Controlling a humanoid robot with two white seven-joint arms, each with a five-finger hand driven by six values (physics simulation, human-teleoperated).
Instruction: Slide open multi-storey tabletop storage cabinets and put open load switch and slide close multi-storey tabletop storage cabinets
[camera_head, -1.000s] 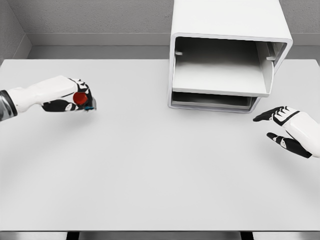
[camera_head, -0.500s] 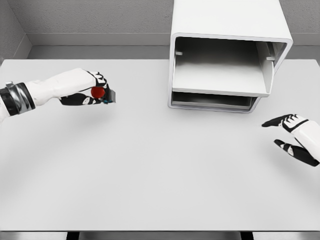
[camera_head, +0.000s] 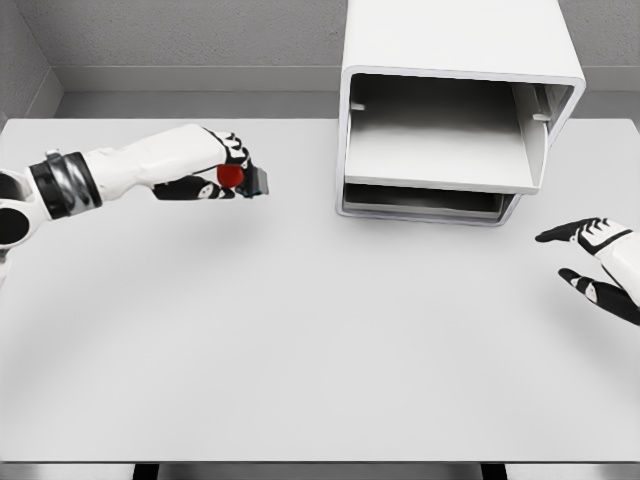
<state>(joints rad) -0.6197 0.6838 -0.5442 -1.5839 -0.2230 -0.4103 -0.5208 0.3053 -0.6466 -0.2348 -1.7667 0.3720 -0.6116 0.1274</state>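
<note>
Two hands are seen: the load switch (camera_head: 240, 178) is gripped by the left hand (camera_head: 222, 170) above the counter (camera_head: 300, 330), left of the open cabinet (camera_head: 455, 110); the right hand (camera_head: 600, 265) is held relaxed at the right edge.

We log left hand (camera_head: 215, 170), clamped on load switch (camera_head: 238, 178), shifted right and slightly far, nearer cabinet (camera_head: 455, 120). Forearm more exposed. Right hand (camera_head: 600, 262) retreated right and near, partly past frame edge.

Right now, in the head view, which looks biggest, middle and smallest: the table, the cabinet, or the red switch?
1. table
2. cabinet
3. red switch, held in the left hand
</note>
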